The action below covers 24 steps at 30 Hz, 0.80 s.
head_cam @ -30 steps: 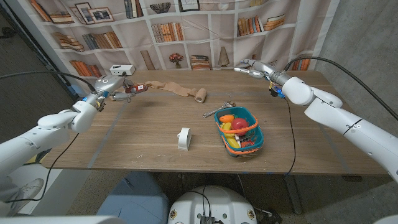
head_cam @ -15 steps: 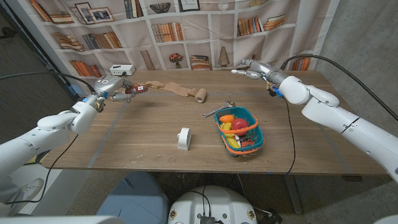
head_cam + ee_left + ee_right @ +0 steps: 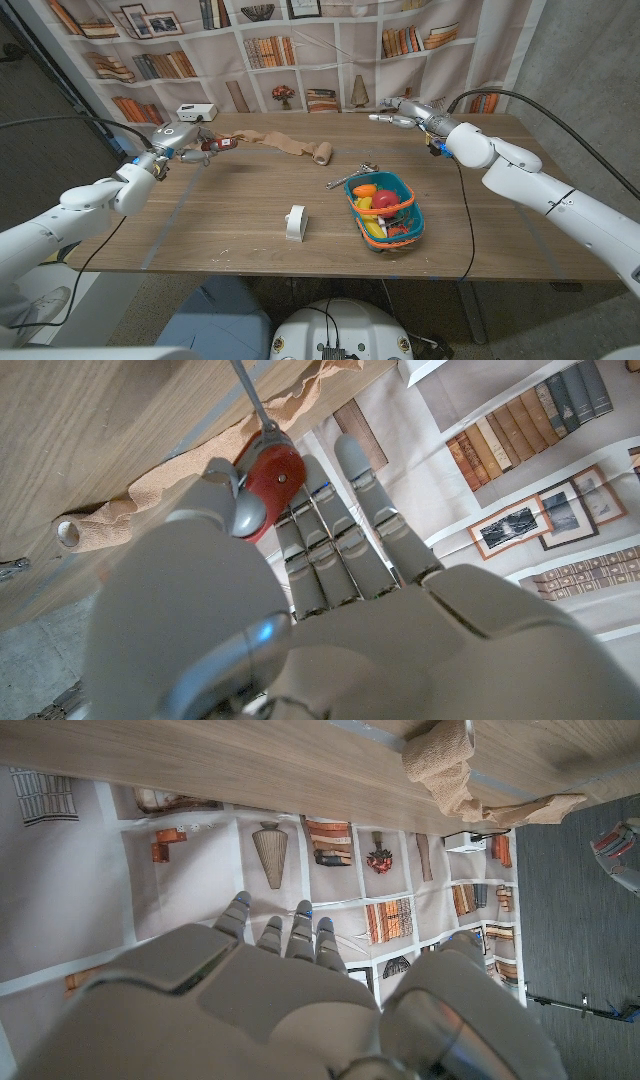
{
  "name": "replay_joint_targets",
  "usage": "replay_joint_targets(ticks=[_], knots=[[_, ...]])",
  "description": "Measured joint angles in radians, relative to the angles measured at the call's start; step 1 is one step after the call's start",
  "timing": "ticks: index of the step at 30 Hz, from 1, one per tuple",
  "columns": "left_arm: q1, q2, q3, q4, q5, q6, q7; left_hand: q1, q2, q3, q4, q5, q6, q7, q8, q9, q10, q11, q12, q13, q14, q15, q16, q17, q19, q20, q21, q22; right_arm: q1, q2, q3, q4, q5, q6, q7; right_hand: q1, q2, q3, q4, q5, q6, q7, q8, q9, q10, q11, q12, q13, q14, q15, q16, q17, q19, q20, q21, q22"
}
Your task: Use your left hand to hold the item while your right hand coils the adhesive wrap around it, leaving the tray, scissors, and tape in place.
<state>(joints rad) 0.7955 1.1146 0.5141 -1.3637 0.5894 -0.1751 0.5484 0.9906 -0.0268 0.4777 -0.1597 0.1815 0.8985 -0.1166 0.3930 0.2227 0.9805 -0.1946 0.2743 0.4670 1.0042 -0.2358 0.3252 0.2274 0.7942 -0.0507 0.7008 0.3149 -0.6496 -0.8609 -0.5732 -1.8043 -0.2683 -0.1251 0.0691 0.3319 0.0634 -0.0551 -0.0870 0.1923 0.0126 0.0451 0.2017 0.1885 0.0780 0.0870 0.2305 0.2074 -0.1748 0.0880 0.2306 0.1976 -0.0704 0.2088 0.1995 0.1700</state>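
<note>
My left hand [image 3: 178,138] hovers over the table's far left and pinches a red-handled tool [image 3: 212,145]. In the left wrist view the red handle [image 3: 272,475] sits between thumb and fingers [image 3: 350,530], its metal shaft pointing over the table. A tan adhesive wrap [image 3: 283,143] trails from the tool across the wood to its roll [image 3: 322,153]; the right wrist view also shows the roll [image 3: 440,760]. My right hand [image 3: 405,112] floats above the far edge, right of the roll, fingers stretched out and holding nothing.
A teal basket [image 3: 410,190] of colourful toys stands right of centre, with metal scissors [image 3: 347,179] just behind it. A white tape roll [image 3: 295,222] stands upright mid-table. A bookshelf backdrop hangs behind the table.
My right hand has drifted a little to the left along the far edge, toward the wrap roll. The left hand and the tool have stayed put.
</note>
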Motion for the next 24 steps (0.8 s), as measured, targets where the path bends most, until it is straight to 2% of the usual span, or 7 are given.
replay_joint_targets(ticks=[3,5,13,15,24], knots=[[0.0,-0.001,0.0,0.0,0.0,0.0,0.0,-0.001,0.001,0.0,0.0,0.0,0.0,0.0,0.0,0.0,0.0,0.0,-0.005,0.005,0.006,-0.005,-0.004,0.003,-0.025,0.013,-0.009,-0.014,0.003,0.004,-0.005,0.0,-0.005,-0.004,0.002,0.0,0.0,0.0,0.0,0.0,0.0,0.0,0.002,0.0,0.0,0.0,0.0,0.0,0.002,0.002,0.0,0.0,0.0,0.0,0.0,0.0],[0.0,-0.002,0.0,0.0,0.0,0.0,0.0,-0.001,0.001,0.0,0.0,0.0,0.0,0.0,0.0,0.001,0.0,0.0,-0.006,0.005,0.006,-0.005,-0.004,0.002,-0.025,0.013,-0.009,-0.024,0.005,0.006,-0.007,0.001,-0.008,-0.006,0.003,0.0,0.0,0.0,0.0,0.0,0.001,0.001,0.002,0.0,0.005,0.005,0.0,0.0,0.004,0.004,0.005,0.0,0.0,0.0,0.0,0.0],[0.006,-0.002,-0.001,-0.006,-0.002,0.004,0.0,-0.002,0.002,0.005,-0.004,0.0,0.0,0.0,-0.006,0.006,0.0,0.0,-0.006,0.005,0.005,-0.005,-0.012,0.0,-0.021,0.009,-0.005,-0.041,0.013,0.012,-0.016,0.002,-0.026,-0.02,0.007,0.004,-0.004,0.004,-0.004,0.0,0.009,0.009,0.005,0.0,0.011,0.0,0.0,0.0,0.004,0.004,0.008,0.0,0.007,-0.007,0.001,0.0],[0.009,-0.002,-0.002,-0.007,-0.002,0.006,0.0,-0.002,0.002,0.005,-0.004,0.0,0.0,0.0,-0.006,0.006,0.0,0.0,-0.006,0.005,0.005,-0.005,-0.012,0.0,-0.021,0.009,-0.005,-0.045,0.015,0.014,-0.019,0.002,-0.033,-0.023,0.008,0.004,-0.004,0.004,-0.004,0.0,0.011,0.011,0.006,0.0,0.015,-0.004,0.0,0.0,0.004,0.004,0.008,0.0,0.015,0.0,0.001,0.0],[0.017,0.0,-0.006,-0.015,-0.004,0.015,0.003,-0.002,0.002,0.004,-0.005,-0.001,0.004,0.004,-0.01,0.003,0.004,0.003,-0.013,-0.002,0.005,-0.005,-0.012,0.0,-0.029,0.003,-0.005,-0.059,0.029,0.022,-0.035,0.002,-0.058,-0.036,0.014,0.009,0.002,0.008,-0.008,0.0,0.011,0.011,0.005,0.0,0.015,-0.004,0.0,0.0,0.004,0.003,0.008,0.0,0.015,0.0,0.001,0.0]])
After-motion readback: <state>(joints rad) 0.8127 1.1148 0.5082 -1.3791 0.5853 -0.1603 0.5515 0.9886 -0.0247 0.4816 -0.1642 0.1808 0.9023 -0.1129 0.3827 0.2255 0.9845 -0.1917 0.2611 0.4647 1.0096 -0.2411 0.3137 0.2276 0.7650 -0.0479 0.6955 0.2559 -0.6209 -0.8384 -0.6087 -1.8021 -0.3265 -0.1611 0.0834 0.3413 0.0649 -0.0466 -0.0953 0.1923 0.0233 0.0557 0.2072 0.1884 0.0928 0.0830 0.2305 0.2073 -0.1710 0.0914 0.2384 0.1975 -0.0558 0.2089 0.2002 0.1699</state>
